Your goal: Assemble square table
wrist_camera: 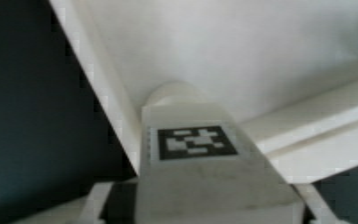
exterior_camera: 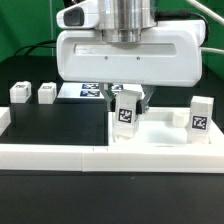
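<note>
backdrop (exterior_camera: 213, 45): green | table (exterior_camera: 60, 125): black | front: low white border wall (exterior_camera: 60, 158)

Setting: a robotics laboratory test bench. Indicators are a black work table (exterior_camera: 60, 125) bounded by a low white border wall (exterior_camera: 60, 158), a fixed marker board (exterior_camera: 85, 90), and a square fiducial tag printed on every white leg block (exterior_camera: 125, 112).

A white leg block (wrist_camera: 202, 178) is caught dead centre, its black-and-white tag (wrist_camera: 197, 142) turned to the lens. It is clasped by the gripper (wrist_camera: 202, 212), with grey fingers (wrist_camera: 115, 204) laid close against its sides. Behind it the white table top (wrist_camera: 211, 50) and its raised rim (wrist_camera: 327, 125) are seen, bordered by dark table (wrist_camera: 16, 110).
</note>
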Tool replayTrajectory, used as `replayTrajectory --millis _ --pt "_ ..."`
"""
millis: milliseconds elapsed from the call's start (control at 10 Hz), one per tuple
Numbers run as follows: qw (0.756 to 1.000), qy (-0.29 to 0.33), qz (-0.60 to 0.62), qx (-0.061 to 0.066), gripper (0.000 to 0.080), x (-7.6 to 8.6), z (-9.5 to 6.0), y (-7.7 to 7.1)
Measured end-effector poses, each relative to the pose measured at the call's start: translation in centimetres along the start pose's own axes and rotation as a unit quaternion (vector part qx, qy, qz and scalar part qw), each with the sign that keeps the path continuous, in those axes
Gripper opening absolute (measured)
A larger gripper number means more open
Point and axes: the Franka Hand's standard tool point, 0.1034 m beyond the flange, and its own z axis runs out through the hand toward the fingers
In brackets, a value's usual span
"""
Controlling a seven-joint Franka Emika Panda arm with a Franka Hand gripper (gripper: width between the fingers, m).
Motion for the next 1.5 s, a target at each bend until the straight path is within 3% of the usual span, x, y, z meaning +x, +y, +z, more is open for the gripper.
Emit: replayTrajectory --millis 200,400,500,600,800,900,1000,1100,1200,1500 --pt "0.985 0.005 0.171 0.012 0.0291 0.42 0.08 0.17" --pt "0.936 -0.006 0.351 0.027 0.0291 0.55 0.11 0.56" --pt "0.905 -0.024 0.424 0.026 0.0291 0.65 -0.2 0.41" --pt "0.882 -0.025 0.469 0.039 0.0291 0.4 0.26 0.62" --pt "0.874 -0.019 0.484 0.044 0.0291 0.19 0.26 0.59" --pt "0.884 -0.018 0.466 0.044 0.0291 0.16 0.32 0.61" --pt "0.885 -0.018 0.464 0.044 0.0531 0.13 0.35 0.58" --pt "0.931 -0.009 0.363 0.043 0.0531 0.13 0.34 0.52" --pt "0.966 -0.004 0.253 0.043 0.063 -0.05 0.25 0.16" --pt "0.987 -0.002 0.152 0.042 0.0646 -0.22 0.33 0.19"
